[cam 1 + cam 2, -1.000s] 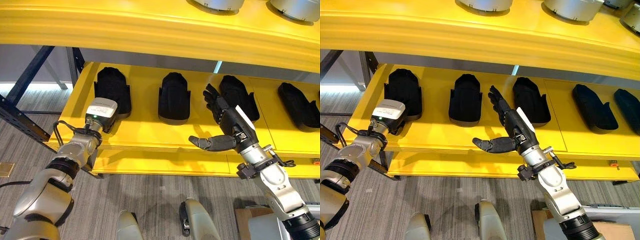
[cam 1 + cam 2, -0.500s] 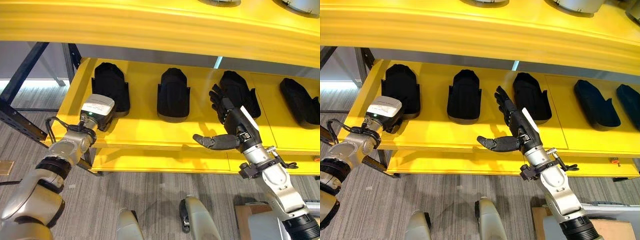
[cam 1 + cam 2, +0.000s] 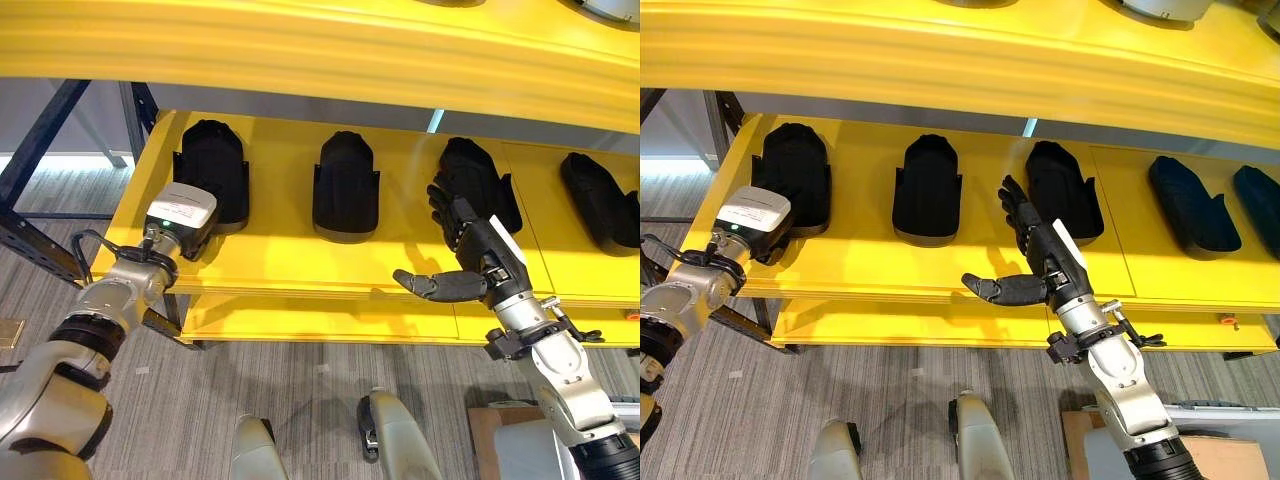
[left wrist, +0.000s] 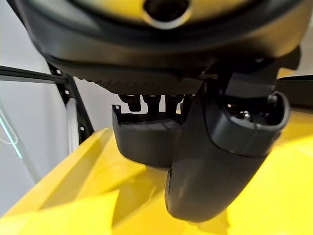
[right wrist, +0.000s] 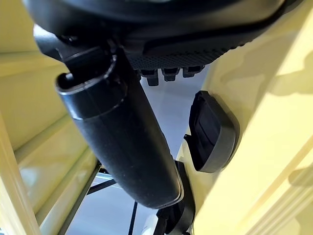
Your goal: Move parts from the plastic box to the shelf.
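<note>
The right hand (image 3: pixel 1040 262) is still close to the third part (image 3: pixel 1062 203) on the yellow shelf (image 3: pixel 870 265), fingers spread and empty (placement looks finished); I cannot tell the left hand's (image 3: pixel 185 215) state.

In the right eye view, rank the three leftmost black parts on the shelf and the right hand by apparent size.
1. Right hand, but it is nearer the camera, so unsure.
2-4. Leftmost part, second part and third part look alike; no ranking among them.
</note>
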Controlling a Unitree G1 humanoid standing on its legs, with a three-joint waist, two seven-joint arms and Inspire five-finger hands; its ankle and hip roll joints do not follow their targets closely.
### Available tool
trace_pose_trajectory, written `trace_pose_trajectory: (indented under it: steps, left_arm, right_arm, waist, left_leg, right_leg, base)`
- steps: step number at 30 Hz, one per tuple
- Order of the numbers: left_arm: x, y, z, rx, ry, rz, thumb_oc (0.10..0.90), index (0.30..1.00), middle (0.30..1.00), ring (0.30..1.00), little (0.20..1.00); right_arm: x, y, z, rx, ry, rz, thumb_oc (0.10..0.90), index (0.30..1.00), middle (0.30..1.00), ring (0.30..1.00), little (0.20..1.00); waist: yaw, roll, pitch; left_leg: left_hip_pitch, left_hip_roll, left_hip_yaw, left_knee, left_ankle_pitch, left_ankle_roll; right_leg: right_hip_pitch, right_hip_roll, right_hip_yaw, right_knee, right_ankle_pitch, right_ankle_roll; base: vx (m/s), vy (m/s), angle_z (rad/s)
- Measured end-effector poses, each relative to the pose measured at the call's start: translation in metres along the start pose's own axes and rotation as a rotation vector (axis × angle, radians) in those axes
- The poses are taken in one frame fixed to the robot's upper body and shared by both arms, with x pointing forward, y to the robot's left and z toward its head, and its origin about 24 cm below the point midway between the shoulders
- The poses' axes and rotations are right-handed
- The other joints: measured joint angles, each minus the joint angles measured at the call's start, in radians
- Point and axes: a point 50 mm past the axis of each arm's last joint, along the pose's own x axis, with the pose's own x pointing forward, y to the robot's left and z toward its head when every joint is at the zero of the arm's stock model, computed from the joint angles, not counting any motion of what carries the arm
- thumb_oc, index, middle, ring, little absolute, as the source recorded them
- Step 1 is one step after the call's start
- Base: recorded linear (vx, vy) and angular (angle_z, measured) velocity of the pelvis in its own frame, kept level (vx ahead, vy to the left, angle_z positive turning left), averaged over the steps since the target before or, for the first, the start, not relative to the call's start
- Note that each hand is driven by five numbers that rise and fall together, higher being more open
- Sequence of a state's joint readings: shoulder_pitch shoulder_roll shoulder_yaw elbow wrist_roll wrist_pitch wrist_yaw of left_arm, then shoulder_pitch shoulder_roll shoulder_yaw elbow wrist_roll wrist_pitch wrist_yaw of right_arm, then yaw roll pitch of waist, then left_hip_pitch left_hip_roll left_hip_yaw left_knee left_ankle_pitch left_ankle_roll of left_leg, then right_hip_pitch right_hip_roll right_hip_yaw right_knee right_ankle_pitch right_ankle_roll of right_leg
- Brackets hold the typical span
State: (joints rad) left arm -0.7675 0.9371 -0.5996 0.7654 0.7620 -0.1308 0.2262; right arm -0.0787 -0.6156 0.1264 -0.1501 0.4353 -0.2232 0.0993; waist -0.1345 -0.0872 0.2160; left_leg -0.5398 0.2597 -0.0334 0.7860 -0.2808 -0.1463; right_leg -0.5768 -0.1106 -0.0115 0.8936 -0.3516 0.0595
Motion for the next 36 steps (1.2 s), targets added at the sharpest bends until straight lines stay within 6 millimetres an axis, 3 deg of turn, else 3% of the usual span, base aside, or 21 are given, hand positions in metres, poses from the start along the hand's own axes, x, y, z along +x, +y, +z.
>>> trace_pose_trajectory:
  steps: [13, 36]
  left_arm:
    - [-0.007, 0.006, -0.024, 0.086, 0.046, -0.024, 0.9, 1.0, 1.0, 1.0, 1.0]
    - [-0.006, 0.01, -0.018, 0.105, 0.014, -0.008, 0.9, 1.0, 1.0, 1.0, 1.0]
  right_arm:
    - [0.0, 0.0, 0.0, 0.002, -0.001, -0.002, 0.9, 1.0, 1.0, 1.0, 1.0]
    - [-0.006, -0.006, -0.002, -0.001, 0.015, -0.03, 0.9, 1.0, 1.0, 1.0, 1.0]
  waist:
    - [0.004, 0.0, 0.001]
    - [0.011, 0.0, 0.001]
  left_leg:
    - [0.0, 0.0, 0.001, 0.0, 0.0, 0.0]
    - [-0.002, 0.0, 0.001, 0.002, 0.0, 0.0]
  right_leg:
    - [0.0, 0.0, 0.0, 0.0, 0.0, 0.0]
    - [-0.003, 0.0, 0.001, 0.002, -0.001, 0.0]
  base:
    - [0.0, 0.0, 0.0]
    - [0.0, 0.0, 0.0]
